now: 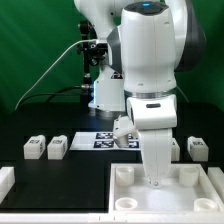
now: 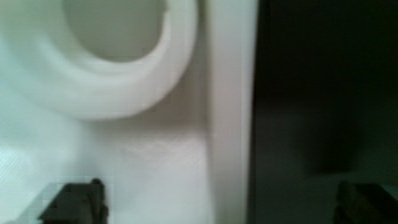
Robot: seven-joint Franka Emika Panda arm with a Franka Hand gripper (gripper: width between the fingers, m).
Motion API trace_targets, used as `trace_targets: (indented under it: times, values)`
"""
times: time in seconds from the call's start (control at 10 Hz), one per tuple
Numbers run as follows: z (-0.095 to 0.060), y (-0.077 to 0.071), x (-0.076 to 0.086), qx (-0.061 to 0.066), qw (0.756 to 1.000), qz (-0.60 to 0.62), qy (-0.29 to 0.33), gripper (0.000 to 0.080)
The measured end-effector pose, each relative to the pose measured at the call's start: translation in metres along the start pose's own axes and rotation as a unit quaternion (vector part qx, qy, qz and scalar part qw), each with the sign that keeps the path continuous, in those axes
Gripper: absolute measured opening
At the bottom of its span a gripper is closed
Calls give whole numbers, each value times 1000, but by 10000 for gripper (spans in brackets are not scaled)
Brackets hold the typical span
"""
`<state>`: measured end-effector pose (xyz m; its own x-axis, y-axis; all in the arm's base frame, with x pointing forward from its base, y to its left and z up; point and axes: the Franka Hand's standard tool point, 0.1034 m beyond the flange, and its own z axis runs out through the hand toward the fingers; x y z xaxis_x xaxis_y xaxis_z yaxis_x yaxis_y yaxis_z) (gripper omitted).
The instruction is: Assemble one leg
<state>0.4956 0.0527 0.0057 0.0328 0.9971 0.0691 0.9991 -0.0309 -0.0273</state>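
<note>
The large white square tray-like piece point(image 1: 205, 198) lies at the front, with round corner sockets point(image 1: 124, 175). My gripper point(image 1: 155, 181) points straight down over its far edge, between two sockets. In the wrist view my gripper point(image 2: 217, 203) is open and empty; its dark fingertips point(image 2: 71, 202) stand wide apart, straddling the tray's white edge point(image 2: 222, 120), with one round socket point(image 2: 125, 45) close by and black table beyond. Two legs point(image 1: 33, 148) point(image 1: 57, 149) sit on the exterior view's left. Another leg point(image 1: 197, 149) sits on the right, and one point(image 1: 176, 147) is partly hidden behind my hand.
The marker board point(image 1: 100, 140) lies on the black table behind my hand. A white part point(image 1: 5, 181) shows at the exterior view's lower left edge. The arm's base and cables stand at the back before a green curtain.
</note>
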Motion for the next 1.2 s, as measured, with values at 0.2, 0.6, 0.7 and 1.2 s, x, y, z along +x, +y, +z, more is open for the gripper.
trace_targets:
  times: [0.2,0.6,0.7,1.2]
  values:
    - [0,0,0,0,1000,0,0,649]
    - [-11,-1,-1,7,998,60,-4,649]
    - [-18,-3,3,4,996,85,-4,649]
    - [-39,-29,68,5,891,453,14,649]
